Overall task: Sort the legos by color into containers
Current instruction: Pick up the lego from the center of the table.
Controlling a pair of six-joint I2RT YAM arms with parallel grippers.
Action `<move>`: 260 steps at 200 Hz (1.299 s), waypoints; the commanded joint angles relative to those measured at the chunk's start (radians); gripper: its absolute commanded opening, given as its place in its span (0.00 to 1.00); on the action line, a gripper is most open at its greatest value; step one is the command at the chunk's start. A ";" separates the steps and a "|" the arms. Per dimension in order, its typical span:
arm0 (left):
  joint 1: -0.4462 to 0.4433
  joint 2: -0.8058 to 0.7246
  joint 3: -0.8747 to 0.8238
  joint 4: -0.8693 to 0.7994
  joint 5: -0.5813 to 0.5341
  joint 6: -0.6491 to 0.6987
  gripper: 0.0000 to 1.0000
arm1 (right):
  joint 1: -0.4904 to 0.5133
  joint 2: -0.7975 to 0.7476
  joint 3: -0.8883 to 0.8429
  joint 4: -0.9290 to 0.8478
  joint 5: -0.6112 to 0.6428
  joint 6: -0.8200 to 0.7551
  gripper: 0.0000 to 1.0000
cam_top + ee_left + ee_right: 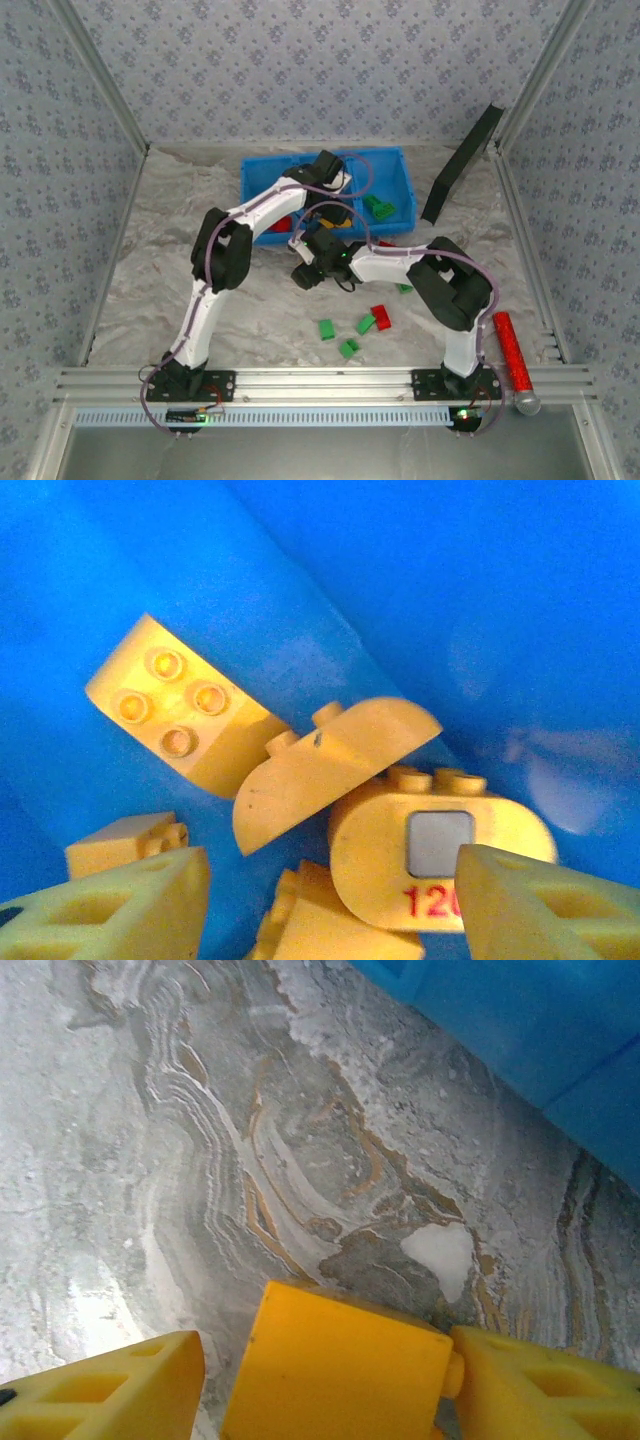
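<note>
Left gripper point(332, 868), released, over yellow plastic bricks point(330, 760) in blue plastic bin point(450, 600); right gripper point(328, 1345) is closing on an orange-yellow plastic brick point(335, 1385).

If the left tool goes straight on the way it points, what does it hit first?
Probably the rounded yellow plastic brick with a grey square panel, lying inside the blue plastic bin; depth is unclear, so a neighbouring yellow brick might touch first.

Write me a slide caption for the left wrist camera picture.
Open left gripper hovers over yellow bricks piled in one compartment of the blue bin.
</note>
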 commanded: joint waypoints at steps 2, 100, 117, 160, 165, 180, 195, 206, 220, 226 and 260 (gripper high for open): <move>0.000 -0.128 0.001 -0.007 0.010 0.001 0.68 | 0.003 0.034 0.046 -0.057 0.040 0.014 0.65; 0.009 -0.461 -0.167 0.075 0.049 -0.014 0.75 | 0.010 -0.029 0.080 -0.134 0.092 0.008 0.36; 0.028 -0.524 -0.209 0.082 0.045 -0.021 0.76 | 0.005 -0.093 0.081 -0.167 0.104 0.004 0.35; 0.119 -0.741 -0.407 0.115 -0.008 -0.057 0.84 | -0.041 -0.211 0.151 -0.252 0.126 -0.040 0.33; 0.129 -0.773 -0.441 0.119 -0.017 -0.063 0.84 | -0.053 -0.215 0.158 -0.252 0.126 -0.046 0.33; 0.151 -0.871 -0.556 0.145 -0.046 -0.077 0.88 | -0.097 -0.219 0.188 -0.252 0.110 -0.061 0.33; 0.163 -0.953 -0.642 0.138 -0.070 -0.079 0.89 | -0.140 -0.205 0.221 -0.247 0.088 -0.074 0.33; 0.166 -1.009 -0.688 0.115 -0.092 -0.083 0.89 | -0.167 -0.183 0.249 -0.242 0.067 -0.077 0.32; 0.167 -1.079 -0.744 0.089 -0.101 -0.101 0.89 | -0.201 -0.143 0.291 -0.238 0.052 -0.079 0.32; 0.167 -1.109 -0.768 0.082 -0.097 -0.110 0.90 | -0.212 -0.120 0.311 -0.241 0.048 -0.079 0.31; 0.160 -1.261 -0.898 0.025 -0.037 -0.217 0.89 | -0.242 0.031 0.437 -0.277 0.028 -0.083 0.31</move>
